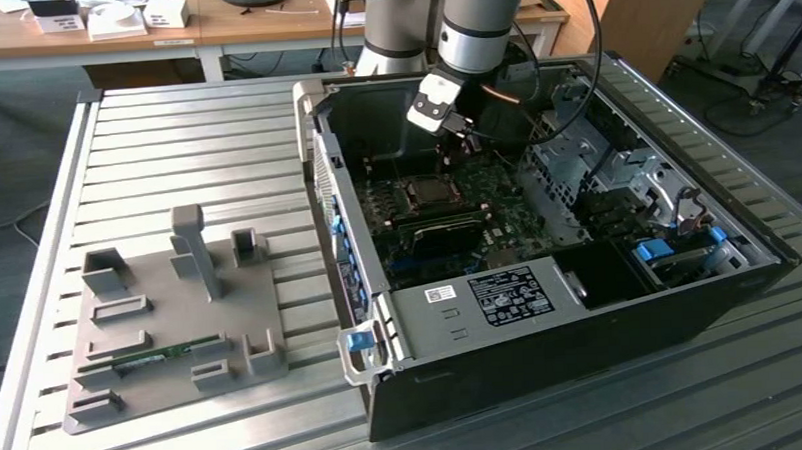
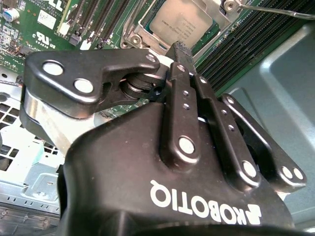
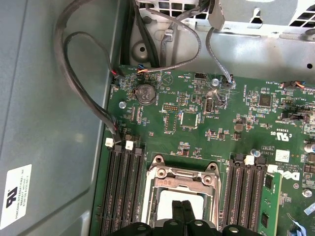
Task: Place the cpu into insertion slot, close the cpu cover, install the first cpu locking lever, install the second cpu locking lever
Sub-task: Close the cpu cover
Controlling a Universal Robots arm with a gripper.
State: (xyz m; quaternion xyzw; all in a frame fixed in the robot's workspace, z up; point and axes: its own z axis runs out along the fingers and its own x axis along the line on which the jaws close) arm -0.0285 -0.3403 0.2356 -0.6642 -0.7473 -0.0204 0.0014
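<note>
The cpu [image 2: 181, 24] lies flat in the insertion slot [image 1: 427, 196] on the green motherboard inside the black computer case [image 1: 540, 360]. The cpu cover [image 3: 182, 173], a silvery frame, lies around it, and the chip [image 3: 167, 199] shows through its window. My gripper [image 3: 183, 207] is shut with nothing between its fingers, and its tips hang just above the chip. From the exterior view the gripper [image 1: 468, 143] stands over the far part of the socket. A thin metal lever [image 2: 275, 11] runs beside the socket.
Long memory slots [image 3: 125, 196] flank the socket, with a green memory stick [image 3: 269, 201] in one. Grey cables [image 3: 83, 88] loop along the case wall. A grey fixture plate [image 1: 164, 323] with another memory stick lies on the exterior view's left, on the slatted table.
</note>
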